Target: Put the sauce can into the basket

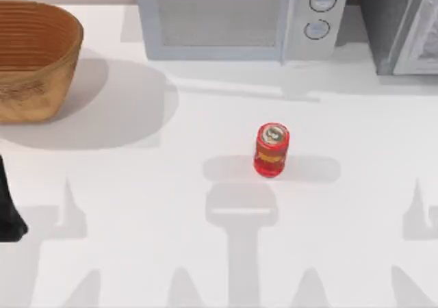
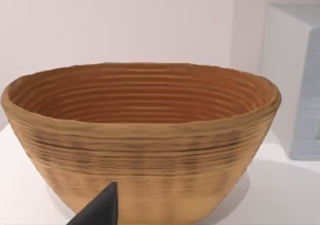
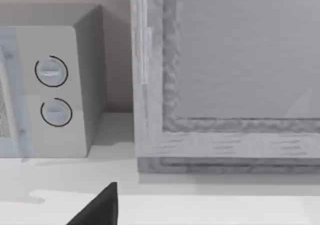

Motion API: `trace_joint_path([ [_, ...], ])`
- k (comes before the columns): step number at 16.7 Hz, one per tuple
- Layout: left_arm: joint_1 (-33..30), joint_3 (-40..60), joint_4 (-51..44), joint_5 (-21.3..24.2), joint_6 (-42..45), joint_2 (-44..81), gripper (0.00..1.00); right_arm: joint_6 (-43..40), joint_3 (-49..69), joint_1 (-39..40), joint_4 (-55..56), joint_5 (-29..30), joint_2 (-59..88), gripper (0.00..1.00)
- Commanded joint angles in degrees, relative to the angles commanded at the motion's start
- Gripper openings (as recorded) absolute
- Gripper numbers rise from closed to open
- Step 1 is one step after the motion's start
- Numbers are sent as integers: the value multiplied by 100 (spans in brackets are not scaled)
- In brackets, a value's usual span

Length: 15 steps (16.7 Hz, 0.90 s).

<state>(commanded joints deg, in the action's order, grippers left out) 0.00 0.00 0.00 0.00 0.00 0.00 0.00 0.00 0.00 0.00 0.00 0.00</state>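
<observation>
The sauce can (image 1: 272, 150) stands upright on the white table (image 1: 171, 205), a little right of centre and well apart from everything else, silver top up, so a grasp around its sides looks easy from either flank. The basket (image 1: 31, 58) sits at the far left corner, mouth up and nothing inside; the left wrist view faces its ribbed wall (image 2: 145, 170) and darker interior, which suggests the left arm is aimed toward the drop spot rather than the can. A dark piece of that arm (image 1: 8, 209) shows at the table's left edge, and whether its fingers are spread or closed cannot be told. The right wrist view faces the microwave (image 1: 239, 17) and a grey cabinet (image 3: 225, 75) at the far right, probably from a parked pose. The can is not yet gripped, so the task seems barely begun.
</observation>
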Motion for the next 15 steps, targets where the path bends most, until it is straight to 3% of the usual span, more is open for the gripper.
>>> trace_joint_path([
  [4, -75, 46, 71, 108, 19, 112, 100, 0, 0, 0, 0, 0, 0, 100],
  [7, -303, 288, 457, 533, 101, 738, 100, 0, 0, 0, 0, 0, 0, 100],
  [15, -618, 1367, 2225, 1760, 400, 3929, 100, 0, 0, 0, 0, 0, 0, 100],
])
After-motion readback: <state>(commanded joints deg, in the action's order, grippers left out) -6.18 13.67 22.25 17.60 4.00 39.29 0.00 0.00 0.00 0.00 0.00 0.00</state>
